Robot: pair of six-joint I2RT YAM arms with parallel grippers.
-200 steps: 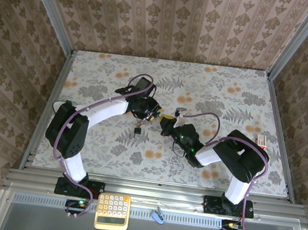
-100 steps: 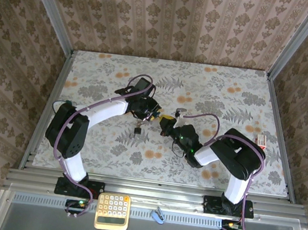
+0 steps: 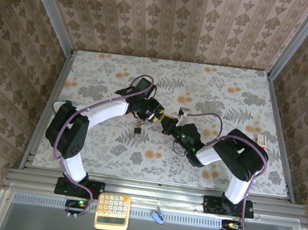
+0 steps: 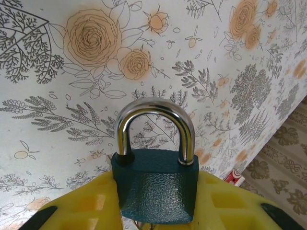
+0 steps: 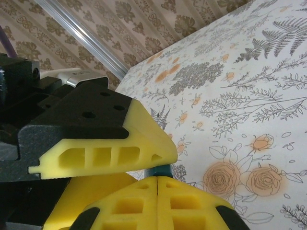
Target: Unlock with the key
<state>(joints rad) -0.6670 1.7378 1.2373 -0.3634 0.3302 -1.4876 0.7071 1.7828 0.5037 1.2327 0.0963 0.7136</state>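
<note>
The left gripper [image 3: 154,114] holds the padlock [image 4: 156,189] near the middle of the flowered bench [image 3: 231,91]. Its yellow fingers [image 4: 86,203] are clamped on either side of the teal body. The chrome shackle [image 4: 154,108] stands out beyond the fingertips, with both legs seated in the body.

The right gripper [image 3: 169,125] sits just beside the padlock on the right arm's side. In the right wrist view its two yellow fingers [image 5: 129,203] are pressed together along a closed seam. I cannot tell whether a key lies between them. A sliver of the teal padlock shows just above that seam, under one finger of the left gripper.

A small dark object [image 3: 138,131] lies on the bench near the padlock, on the side toward the arm bases. A red-and-white box [image 3: 261,141] lies well apart from the padlock, toward the bench's right edge. A yellow calculator [image 3: 112,211] rests on the ledge by the bases, far from the padlock.
</note>
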